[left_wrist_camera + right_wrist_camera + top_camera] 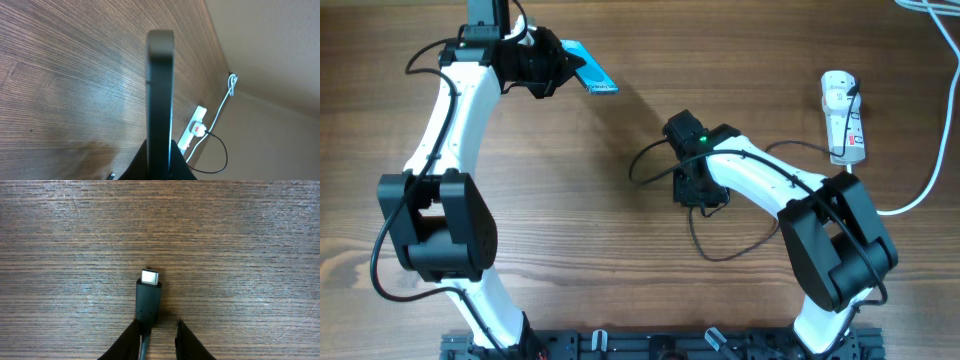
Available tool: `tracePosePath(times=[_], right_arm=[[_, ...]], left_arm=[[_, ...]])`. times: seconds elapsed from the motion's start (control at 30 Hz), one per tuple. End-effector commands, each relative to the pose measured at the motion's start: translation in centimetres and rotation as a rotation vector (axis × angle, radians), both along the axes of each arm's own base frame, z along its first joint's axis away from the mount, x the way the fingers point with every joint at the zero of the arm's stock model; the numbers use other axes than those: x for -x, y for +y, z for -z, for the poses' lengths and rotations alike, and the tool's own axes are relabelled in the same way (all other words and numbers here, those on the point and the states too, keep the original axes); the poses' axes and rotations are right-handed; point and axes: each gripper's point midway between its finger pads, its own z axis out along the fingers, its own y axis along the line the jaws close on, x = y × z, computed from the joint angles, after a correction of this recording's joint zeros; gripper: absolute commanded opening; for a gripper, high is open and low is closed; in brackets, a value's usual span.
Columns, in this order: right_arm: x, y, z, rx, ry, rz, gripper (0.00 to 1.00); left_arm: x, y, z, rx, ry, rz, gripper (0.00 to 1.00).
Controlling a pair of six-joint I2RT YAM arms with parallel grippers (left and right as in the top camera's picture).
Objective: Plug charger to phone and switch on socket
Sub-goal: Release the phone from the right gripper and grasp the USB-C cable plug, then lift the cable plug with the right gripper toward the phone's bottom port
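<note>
While the left gripper [558,66] clamps the phone [594,74], the right gripper [156,337], jaws narrow, is closing on the charger [149,300] just behind its tip. The socket [842,118] lies well apart.

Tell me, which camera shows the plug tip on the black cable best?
The right wrist view: the charger's tip fills the centre, its metal end sharp. Overhead shows only the cable's loops, tip out of sight. The left wrist view shows just a distant loop near the socket.
</note>
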Motion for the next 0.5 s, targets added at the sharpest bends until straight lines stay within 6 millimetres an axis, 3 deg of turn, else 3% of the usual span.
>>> tracePosePath(times=[0.0, 0.47], right_arm=[[0.88, 0.15, 0.97, -0.016, 0.040, 0.023, 0.24], [1.50, -0.24, 1.94, -0.012, 0.045, 0.062, 0.17]], left_arm=[[0.12, -0.06, -1.40, -0.005, -0.046, 0.018, 0.04], [0.24, -0.07, -1.32, -0.005, -0.039, 0.018, 0.04]])
